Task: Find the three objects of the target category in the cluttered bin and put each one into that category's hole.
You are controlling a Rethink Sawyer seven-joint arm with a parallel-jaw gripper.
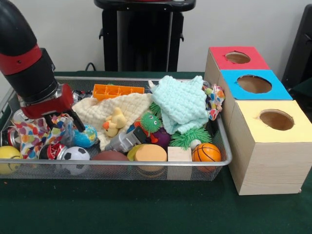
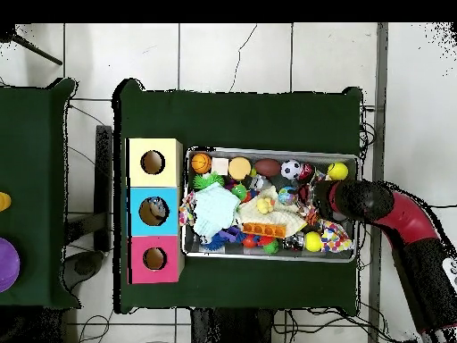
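Green cloth covers the worktop (image 1: pixel 146 209), which carries a wire mesh bin (image 1: pixel 117 170) and a row of three wooden boxes. Down inside the bin's end farthest from the boxes sits the end effector (image 1: pixel 62 121), its dark fingers lowered among the clutter; they are spread, not closed on anything. Right beneath and beside it lie a patterned multicoloured cloth (image 1: pixel 31 136), a small blue globe ball (image 1: pixel 87 136) and a soccer ball (image 1: pixel 75 155), with a yellow ball (image 1: pixel 9 157) at the bin's corner just past the cloth. Farther out toward the boxes come a cream waffle cloth (image 1: pixel 124 109) with a yellow rubber duck (image 1: pixel 115 122) on it, an orange tray (image 1: pixel 117 90) behind, a green spiky toy (image 1: pixel 151 122), a brown football (image 1: pixel 109 157) and a wooden block (image 1: pixel 179 155). Beyond these lie a mint knitted cloth (image 1: pixel 183 102) and a small basketball (image 1: pixel 206 152). Well apart from the end effector, outside the bin, stand the red-topped box (image 1: pixel 222 61), the blue-topped box (image 1: pixel 275 90) and the yellow-topped box (image 1: pixel 292 131), each with a round hole in its lid
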